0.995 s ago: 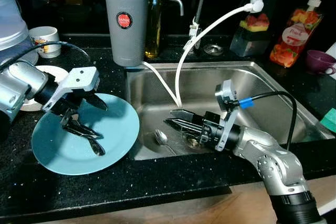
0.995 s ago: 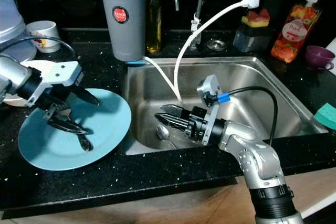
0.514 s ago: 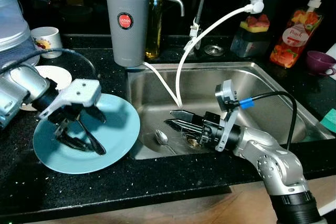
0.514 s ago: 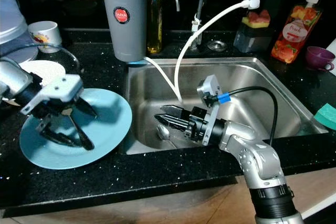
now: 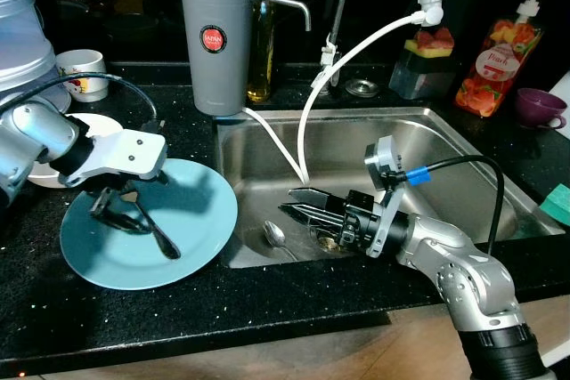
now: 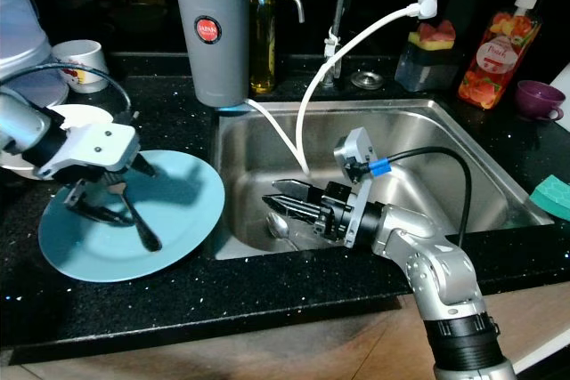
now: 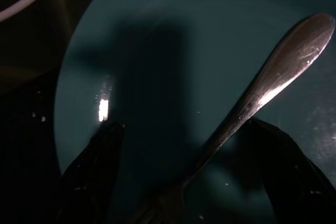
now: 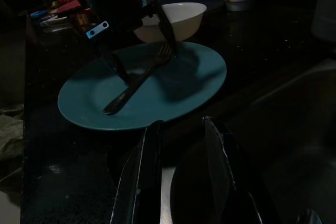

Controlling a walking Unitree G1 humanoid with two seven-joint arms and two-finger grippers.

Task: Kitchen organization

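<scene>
Black stone counter point(image 5: 294, 291) surrounds a steel sink point(image 5: 463, 153). Left of the sink lies a blue plate point(image 5: 191, 238) with a fork point(image 5: 153, 227) on it, handle toward the counter's front edge. The left gripper point(image 5: 114, 209) hangs over the plate's middle, fingers spread to either side of the fork's tine end; in the left wrist view the tines are cut off and both fingers point(image 7: 92, 161) are dark and hard to make out. The right gripper point(image 5: 298, 204) reaches into the sink, pointing toward the plate, fingers slightly apart and holding nothing. A spoon point(image 5: 274, 236) lies on the sink floor just below it, its handle partly hidden by the sink's front wall. A white bowl point(image 8: 181, 17) sits behind the plate, partly hidden by the left arm.
</scene>
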